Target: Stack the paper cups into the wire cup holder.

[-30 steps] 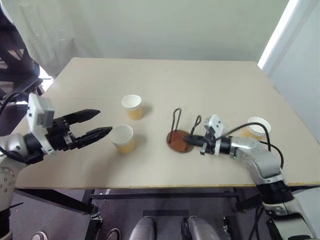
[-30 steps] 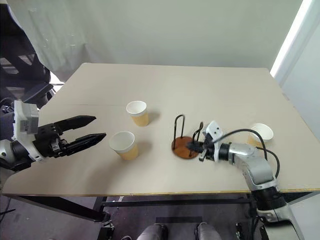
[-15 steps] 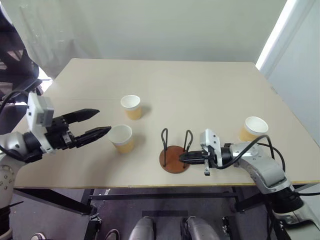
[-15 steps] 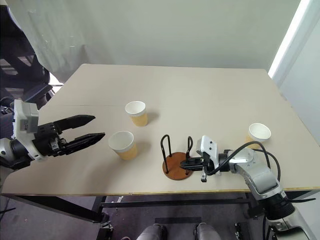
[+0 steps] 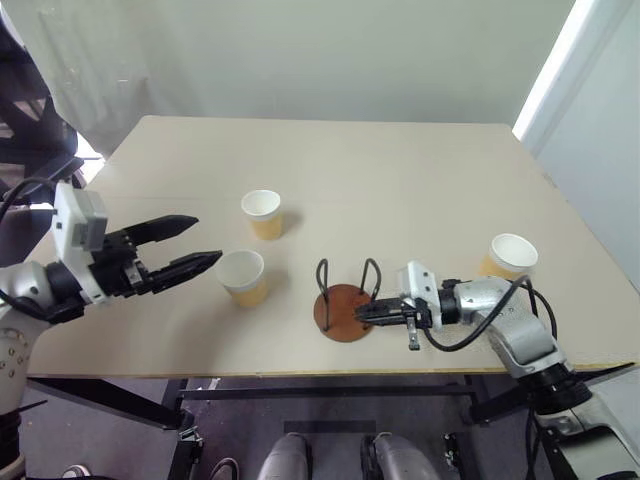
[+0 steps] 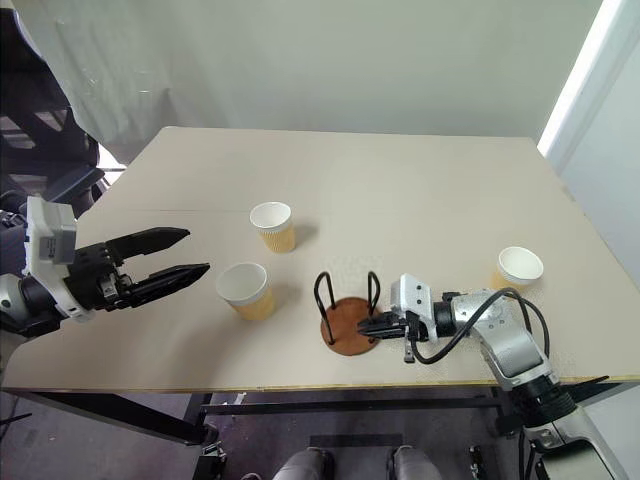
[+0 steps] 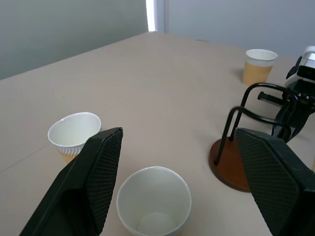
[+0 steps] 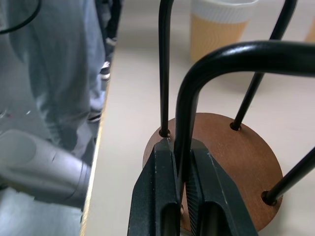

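Observation:
The wire cup holder (image 5: 342, 312), a rust-brown disc with black wire loops, stands upright near the table's front edge. My right gripper (image 5: 362, 313) is shut on one of its wire loops low down, just above the disc (image 8: 231, 157); one black finger (image 8: 165, 196) shows on each side of the wire. Three tan paper cups stand upright and apart: one (image 5: 263, 213) further back, one (image 5: 243, 277) left of the holder, one (image 5: 510, 255) at the right. My left gripper (image 5: 205, 240) hovers open just left of the nearer cup (image 7: 153, 199), holding nothing.
The beige table's front edge (image 5: 320, 372) lies close below the holder. A black chair (image 5: 25, 110) stands off the table's left side. The far half of the table (image 5: 380, 160) is bare.
My right gripper has rolled, and the holder in its grip has shifted left and toward the front edge. The left gripper and the cups have stayed put.

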Available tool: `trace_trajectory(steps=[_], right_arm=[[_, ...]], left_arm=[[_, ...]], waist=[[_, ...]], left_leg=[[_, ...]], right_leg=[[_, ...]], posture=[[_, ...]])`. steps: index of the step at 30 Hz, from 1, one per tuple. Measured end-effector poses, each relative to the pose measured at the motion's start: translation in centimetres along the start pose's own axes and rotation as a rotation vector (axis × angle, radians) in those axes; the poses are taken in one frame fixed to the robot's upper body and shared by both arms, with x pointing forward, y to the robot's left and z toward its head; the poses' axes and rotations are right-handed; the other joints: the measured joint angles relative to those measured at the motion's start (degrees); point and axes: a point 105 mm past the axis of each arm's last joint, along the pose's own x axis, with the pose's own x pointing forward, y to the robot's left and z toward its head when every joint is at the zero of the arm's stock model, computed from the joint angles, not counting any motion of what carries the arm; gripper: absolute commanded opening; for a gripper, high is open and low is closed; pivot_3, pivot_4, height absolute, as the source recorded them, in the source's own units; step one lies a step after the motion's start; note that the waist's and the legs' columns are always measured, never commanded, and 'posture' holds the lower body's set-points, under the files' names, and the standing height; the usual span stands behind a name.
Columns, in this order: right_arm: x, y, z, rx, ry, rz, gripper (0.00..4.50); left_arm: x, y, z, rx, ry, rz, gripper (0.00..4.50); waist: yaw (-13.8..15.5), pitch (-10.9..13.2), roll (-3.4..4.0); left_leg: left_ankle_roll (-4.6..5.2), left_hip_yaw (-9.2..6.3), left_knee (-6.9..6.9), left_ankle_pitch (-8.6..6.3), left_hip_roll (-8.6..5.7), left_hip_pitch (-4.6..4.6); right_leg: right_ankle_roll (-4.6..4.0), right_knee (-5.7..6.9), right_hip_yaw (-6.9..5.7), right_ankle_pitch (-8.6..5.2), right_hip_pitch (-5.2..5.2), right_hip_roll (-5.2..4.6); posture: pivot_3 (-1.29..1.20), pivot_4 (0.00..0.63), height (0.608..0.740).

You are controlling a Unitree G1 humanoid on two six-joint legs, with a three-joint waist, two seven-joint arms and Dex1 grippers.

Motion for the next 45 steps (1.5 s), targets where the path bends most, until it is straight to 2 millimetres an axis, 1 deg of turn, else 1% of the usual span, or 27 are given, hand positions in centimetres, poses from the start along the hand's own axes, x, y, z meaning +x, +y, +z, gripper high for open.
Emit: trace_trajectory(steps=[7, 10, 23, 26, 29, 34, 36, 39, 42, 45], right_arm=[[0.2, -0.9, 0.1, -0.024, 0.005, 0.016, 0.02], [0.2, -1.0, -0.2, -0.024, 0.009, 0.021, 0.02], [0.1, -1.6, -0.2, -0.024, 0.033, 0.011, 0.02], [0.1, -1.8, -0.4, -0.016, 0.043, 0.006, 0.78], [0.1, -1.9, -0.7, 0.001, 0.057, -0.005, 1.73], [0.1, -1.9, -0.8, 0.009, 0.065, -0.007, 3.62], [0.0, -1.9, -0.9, 0.022, 0.070, -0.005, 4.26], [-0.5, -1.9, -1.0, 0.043, 0.097, -0.005, 4.26], [-2.0, -1.8, -0.5, 0.051, 0.136, -0.007, 4.26], [-3.9, -1.6, 0.1, 0.049, 0.186, -0.012, 4.26]], left_arm=[[0.1, 0.0, 0.1, 0.005, -0.002, 0.000, 3.90], [0.1, 0.1, 0.1, 0.005, -0.001, 0.001, 3.90], [0.1, 0.1, 0.2, 0.005, 0.000, 0.008, 3.90], [0.1, 0.2, 0.2, 0.007, 0.002, 0.010, 3.90], [0.1, 0.2, 0.2, 0.008, 0.003, 0.015, 3.90], [0.0, 0.2, 0.3, 0.014, 0.010, 0.013, 3.90], [0.0, 0.2, 0.4, 0.017, 0.014, 0.010, 3.90], [-0.1, 0.3, 0.4, 0.020, 0.020, 0.006, 3.90], [-0.3, 0.6, 0.3, 0.015, 0.032, 0.012, 3.90], [-0.6, 0.9, 0.3, 0.031, 0.055, 0.013, 3.90]], waist=[[0.0, 0.0, 0.00], [0.0, 0.0, 0.00], [0.0, 0.0, 0.00], [0.0, 0.0, 0.00], [0.0, 0.0, 0.00], [0.0, 0.0, 0.00], [0.0, 0.0, 0.00], [0.0, 0.0, 0.00], [0.0, 0.0, 0.01], [0.1, 0.0, -0.01]], left_leg=[[0.00, 0.00, 0.00, 0.00, 0.03, 0.00], [0.00, 0.00, -0.01, -0.01, 0.03, 0.00], [-0.19, 0.01, -0.01, -0.12, 0.06, 0.03], [-0.19, 0.01, -0.01, -0.12, 0.06, 0.03], [-0.19, 0.01, -0.01, -0.12, 0.06, 0.03], [-0.19, 0.01, -0.02, -0.12, 0.09, 0.03], [-0.19, 0.01, -0.02, -0.12, 0.10, 0.03], [-0.25, 0.01, -0.02, -0.15, 0.09, 0.01], [-0.28, 0.02, -0.02, -0.17, 0.09, -0.01], [-0.29, 0.02, -0.04, -0.18, 0.09, -0.02]], right_leg=[[-0.03, 0.00, 0.00, 0.01, -0.02, 0.01], [-0.05, 0.00, -0.01, -0.01, -0.02, 0.01], [-0.13, 0.02, -0.01, 0.04, -0.01, 0.02], [-0.14, 0.02, -0.01, 0.04, -0.01, 0.02], [-0.13, 0.02, -0.01, 0.04, -0.02, 0.02], [-0.15, 0.01, -0.01, 0.02, -0.03, 0.04], [-0.15, 0.01, -0.01, 0.02, -0.03, 0.04], [-0.16, 0.01, -0.01, 0.02, -0.03, 0.04], [-0.16, -0.01, -0.01, 0.02, -0.03, 0.04], [-0.17, -0.04, -0.01, 0.01, -0.03, 0.05]], posture=[[0.00, 0.150, 0.740], [0.00, 0.150, 0.740], [0.00, 0.150, 0.740], [0.00, 0.150, 0.740], [0.00, 0.150, 0.740], [0.00, 0.150, 0.740], [0.00, 0.150, 0.740], [0.00, 0.150, 0.740], [0.00, 0.150, 0.740], [0.00, 0.150, 0.740]])
